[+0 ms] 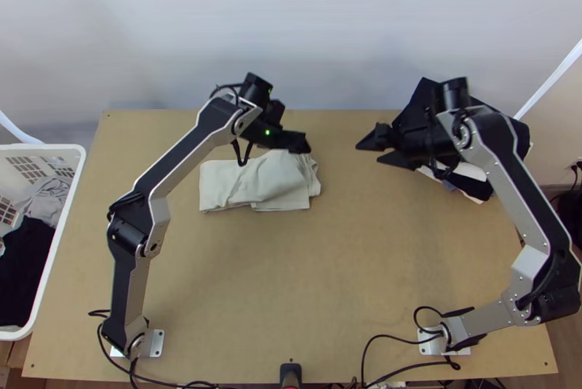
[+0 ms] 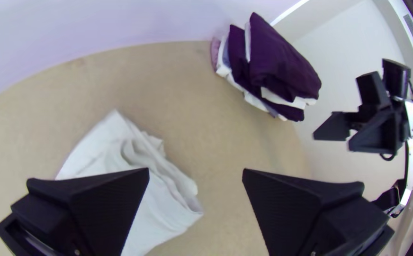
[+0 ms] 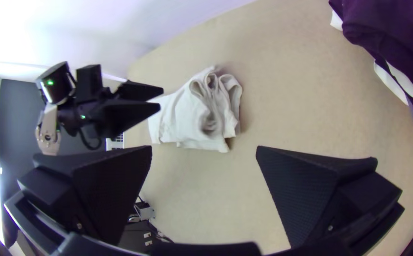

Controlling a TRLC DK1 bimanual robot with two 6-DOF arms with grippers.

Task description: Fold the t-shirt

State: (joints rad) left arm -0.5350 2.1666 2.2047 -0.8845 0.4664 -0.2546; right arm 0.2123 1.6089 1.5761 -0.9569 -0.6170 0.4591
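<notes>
Left gripper (image 2: pixel 195 171), spread wide, is nearer than right gripper (image 3: pixel 204 149), also wide; shirt (image 1: pixel 251 183) lies below the left, lengthwise toward its arm.

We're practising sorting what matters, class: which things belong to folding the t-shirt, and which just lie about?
For the job:
pale t-shirt, folded, one end rumpled
left gripper, open
right gripper, open

Lying about:
stacked clothes
white basket
grey cloth and dark cloth inside it

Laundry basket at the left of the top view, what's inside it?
Inside the basket lie a bunched light grey cloth and, beside it, a dark cloth. Whatever is beneath them is covered, so I can't tell.
</notes>
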